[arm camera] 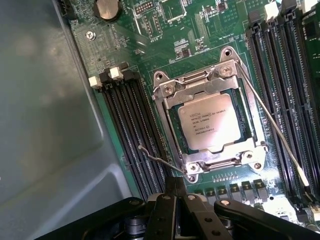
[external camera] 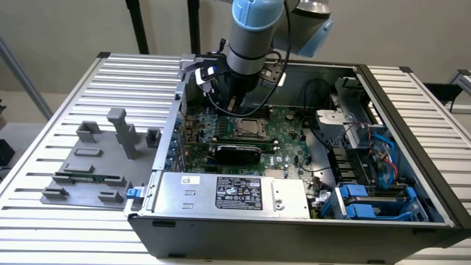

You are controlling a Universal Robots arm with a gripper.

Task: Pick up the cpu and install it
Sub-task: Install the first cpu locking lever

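I find the cpu (arm camera: 209, 121) lying flat in the socket (arm camera: 200, 85). The gripper (arm camera: 176, 186) hovers near, jaws closed, empty. Light, stiff, fragile underneath, I judge — grip by the rim edges.

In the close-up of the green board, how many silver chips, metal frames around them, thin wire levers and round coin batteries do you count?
cpu: 1
socket frame: 1
wire levers: 2
coin battery: 1
Total: 5
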